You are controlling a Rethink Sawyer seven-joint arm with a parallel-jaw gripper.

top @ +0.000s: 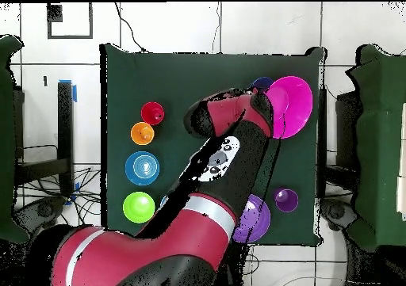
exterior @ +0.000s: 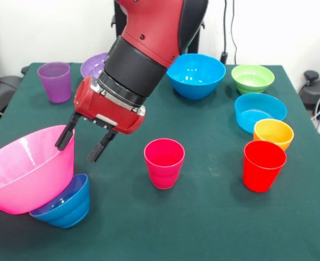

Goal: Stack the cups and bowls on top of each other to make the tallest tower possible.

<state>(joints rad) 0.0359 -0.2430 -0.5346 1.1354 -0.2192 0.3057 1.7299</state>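
Note:
The huge pink bowl [exterior: 24, 171] [top: 289, 104] leans tilted at the front left, its underside resting on the small dark blue bowl [exterior: 65, 205] [top: 262, 83]. My gripper [exterior: 79, 148] hangs open at the pink bowl's right rim, one finger [exterior: 63, 138] over the rim and the other outside it, holding nothing. The magenta cup [exterior: 164, 162] stands upright mid-table and the red cup [exterior: 264, 166] [top: 152, 112] at the right. The purple cup [exterior: 55, 81] [top: 285, 200] is at the far left. The purple bowl [exterior: 93, 66] [top: 255, 219] is partly hidden behind my arm.
A large blue bowl [exterior: 196, 75], a green bowl [exterior: 252, 79] [top: 139, 207], a cyan bowl [exterior: 259, 111] [top: 142, 168] and an orange cup [exterior: 273, 133] [top: 143, 132] stand apart along the far and right side of the green table [exterior: 203, 217]. Black equipment stands flank the table.

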